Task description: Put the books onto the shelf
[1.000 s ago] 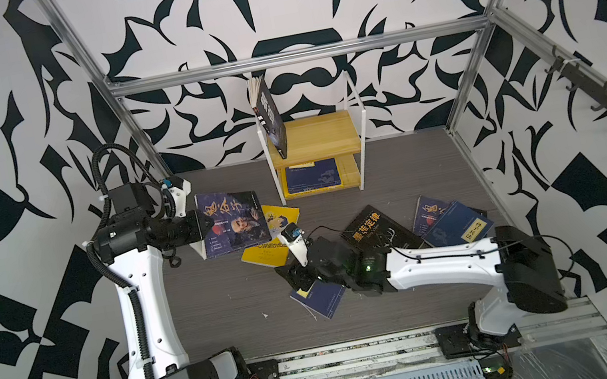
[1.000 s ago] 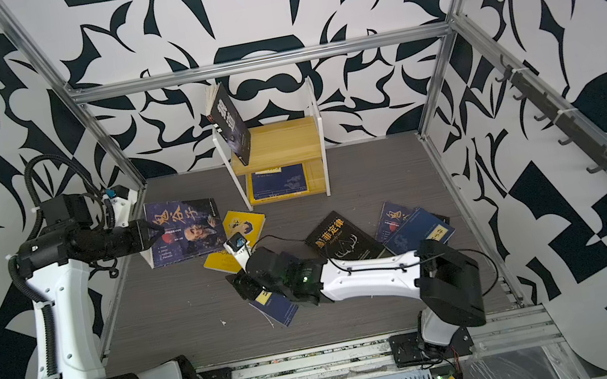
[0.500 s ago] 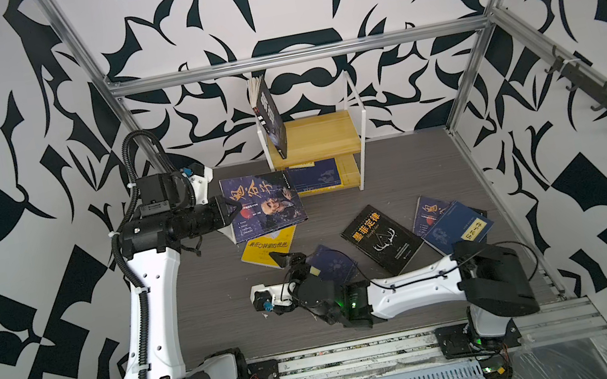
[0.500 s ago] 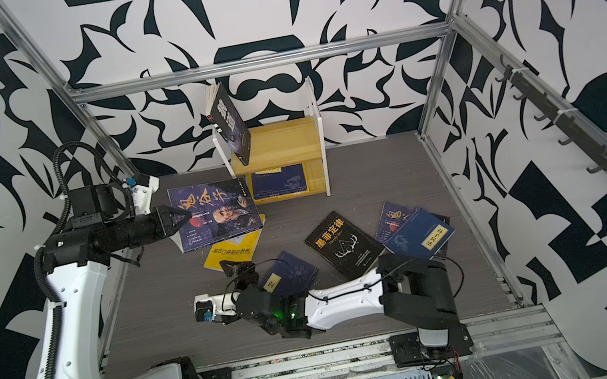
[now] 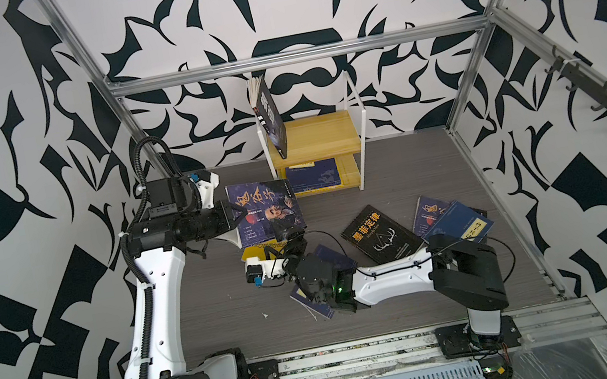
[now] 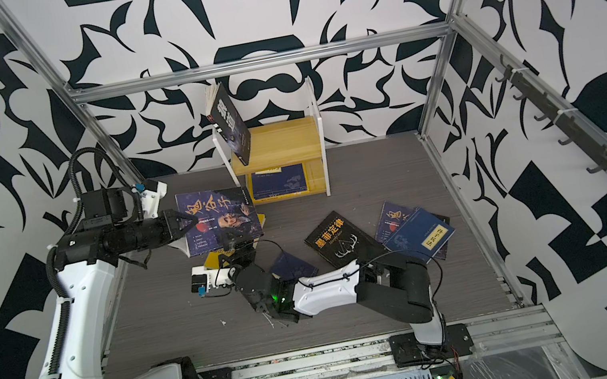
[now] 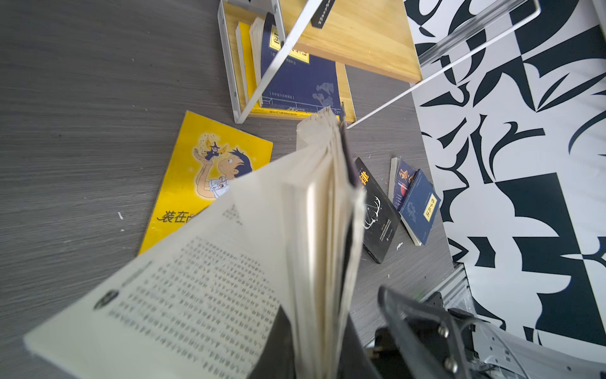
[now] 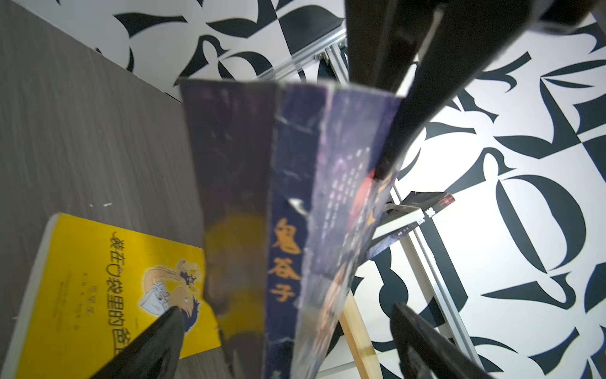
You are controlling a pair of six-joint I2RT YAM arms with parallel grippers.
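My left gripper (image 5: 235, 216) pinches the purple-blue book (image 5: 266, 205) aloft while my right gripper (image 5: 290, 237), spread wide, straddles its corner, probably to take it over.

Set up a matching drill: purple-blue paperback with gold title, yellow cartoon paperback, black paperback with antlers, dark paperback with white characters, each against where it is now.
Books
1. purple-blue paperback with gold title
2. yellow paperback with cartoon boy
3. black paperback with gold characters and antlers
4. dark paperback with white characters

Places
A. standing tilted on the top board of the yellowish wooden shelf
B. flat on the grey table, right of the middle
C. gripped by the left hand, off the table
D. flat on the table, beneath the raised book

Pairs: 1-C, 2-D, 3-B, 4-A
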